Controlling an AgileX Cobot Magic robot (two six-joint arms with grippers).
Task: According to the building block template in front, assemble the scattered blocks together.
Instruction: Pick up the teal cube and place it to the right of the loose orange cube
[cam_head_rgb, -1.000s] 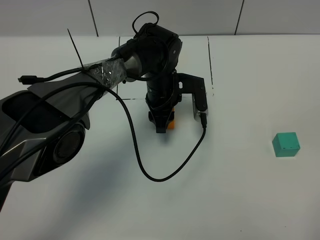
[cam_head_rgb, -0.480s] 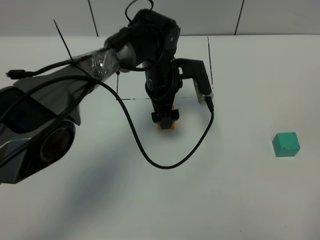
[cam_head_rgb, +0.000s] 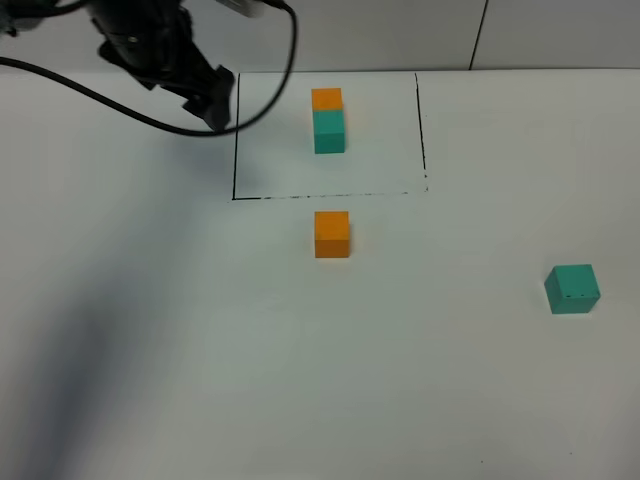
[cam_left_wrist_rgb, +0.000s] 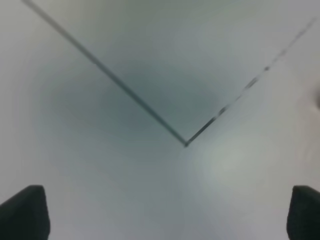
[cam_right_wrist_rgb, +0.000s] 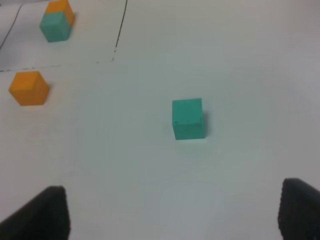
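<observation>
The template, an orange cube joined to a teal cube (cam_head_rgb: 328, 120), lies inside a thin black drawn rectangle (cam_head_rgb: 235, 150); it also shows in the right wrist view (cam_right_wrist_rgb: 56, 20). The loose orange cube (cam_head_rgb: 332, 234) sits just below the rectangle's near line and shows in the right wrist view (cam_right_wrist_rgb: 29, 88). The loose teal cube (cam_head_rgb: 572, 289) sits far right, in front of my right gripper (cam_right_wrist_rgb: 175, 215), which is open and empty. My left gripper (cam_head_rgb: 212, 100) is raised at the far left by the rectangle's left side; the left wrist view shows it (cam_left_wrist_rgb: 165, 215) open and empty over the rectangle's corner (cam_left_wrist_rgb: 186, 144).
A white table (cam_head_rgb: 320, 380) with a grey wall behind it. The left arm's black cable (cam_head_rgb: 150, 118) hangs over the far left. The right arm does not show in the exterior high view.
My left gripper has let go of the orange cube and pulled back up and to the far left. The orange cube now stands alone below the rectangle. The teal cube has not moved.
</observation>
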